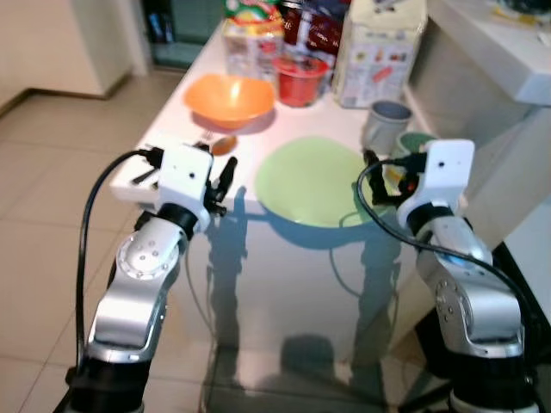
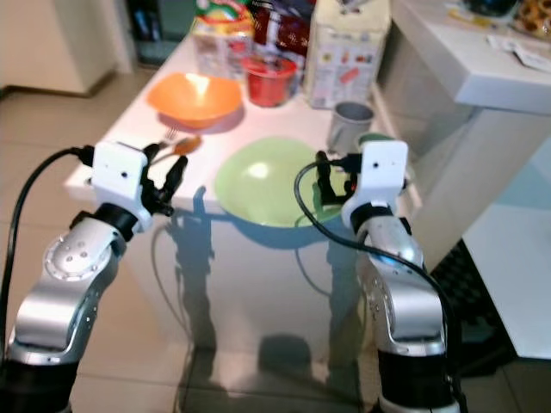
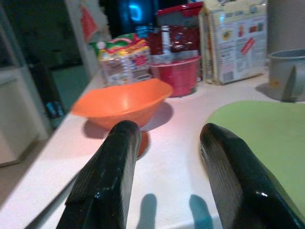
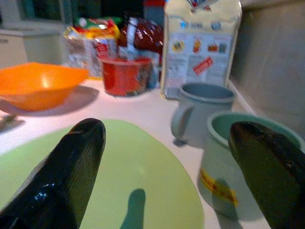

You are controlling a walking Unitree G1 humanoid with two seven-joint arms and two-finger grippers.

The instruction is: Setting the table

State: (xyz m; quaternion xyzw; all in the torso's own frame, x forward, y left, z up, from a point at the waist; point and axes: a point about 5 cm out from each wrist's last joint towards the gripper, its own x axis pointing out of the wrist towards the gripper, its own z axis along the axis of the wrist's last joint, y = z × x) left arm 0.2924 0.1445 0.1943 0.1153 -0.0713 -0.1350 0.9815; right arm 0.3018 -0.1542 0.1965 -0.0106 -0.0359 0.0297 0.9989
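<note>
White table (image 1: 344, 284), near edge: one light green plate (image 1: 314, 181), flat and round, is laid at the front, between the two arms. One orange bowl (image 1: 229, 99) is set behind it toward the left, with cutlery (image 1: 215, 144), an orange-ended piece and a fork as far as can be told, lying just in front of the bowl. Two mugs are counted at the right: one grey mug (image 1: 385, 125) and one green mug (image 4: 238, 162) just beside it, nearer the edge. One red cup (image 1: 299, 80) and three food packages (image 1: 379, 47) are lined along the back. Left gripper (image 3: 169, 157): fingers held apart, nothing between them, aimed at the gap between bowl and plate. Right gripper (image 4: 176, 157): fingers spread wide, nothing held, poised over the plate's right side beside the green mug. Handling, as judged: the plate is taken to be stiff, light, smooth and likely slippery; a hold across the rim is advised, since the flat face offers no purchase. The mugs are likely breakable and are best taken by the wall or handle.
</note>
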